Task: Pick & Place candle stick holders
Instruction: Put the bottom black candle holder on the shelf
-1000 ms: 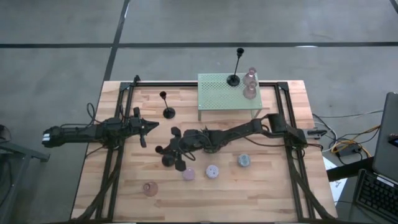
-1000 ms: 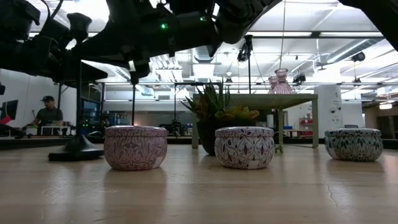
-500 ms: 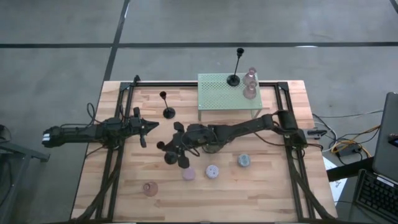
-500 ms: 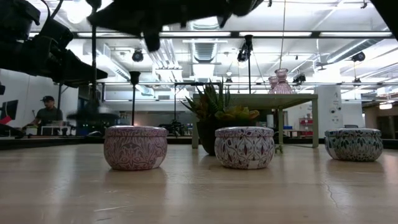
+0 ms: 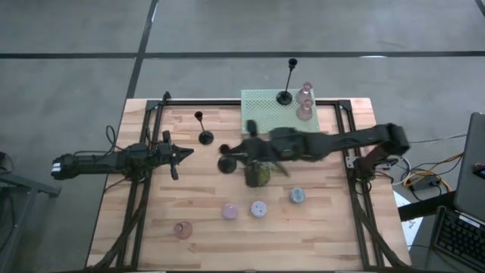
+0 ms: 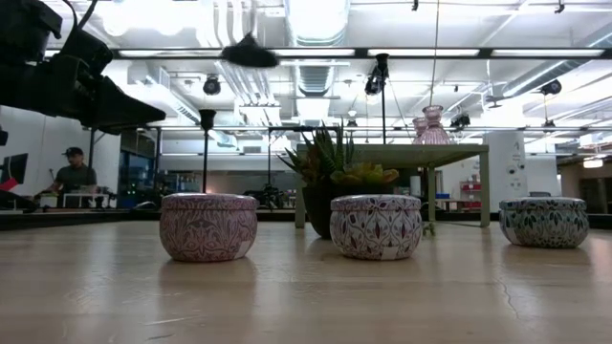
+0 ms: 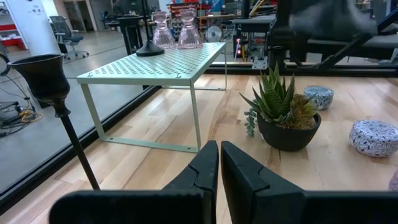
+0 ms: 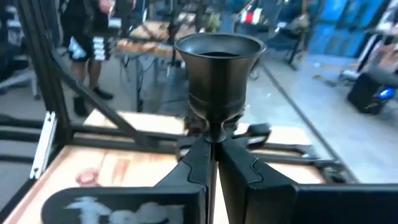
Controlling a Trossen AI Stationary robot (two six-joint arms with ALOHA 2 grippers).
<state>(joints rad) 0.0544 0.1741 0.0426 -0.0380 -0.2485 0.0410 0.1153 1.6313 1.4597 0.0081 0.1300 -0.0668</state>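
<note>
Since a second ago, the right arm [image 5: 341, 142] has swung from the worktop's middle toward the far edge, lifting a black candlestick [image 8: 217, 68] clear of the wood. Its right gripper [image 8: 210, 149] is clenched on the stem just under the cup, and from above the round base [image 5: 226, 164] hangs over the middle of the worktop [image 5: 159, 220], just beside the pale green rack [image 5: 273, 114] at the far edge. On that rack stand a second candlestick [image 5: 286, 92] and two pink glass holders [image 5: 305, 102], near its right end. A third candlestick [image 5: 203, 133] stands on the wood left of the rack. The spiky plant [image 5: 258, 173] sits in its dark pot at mid-worktop. Toward the near edge lie small round holders: blue [image 5: 297, 196], lilac [image 5: 258, 208], pink [image 5: 229, 211], and another pink one [image 5: 183, 229] nearest the left corner. The left arm waits over the left side, its left gripper [image 7: 219, 163] closed on nothing.
</note>
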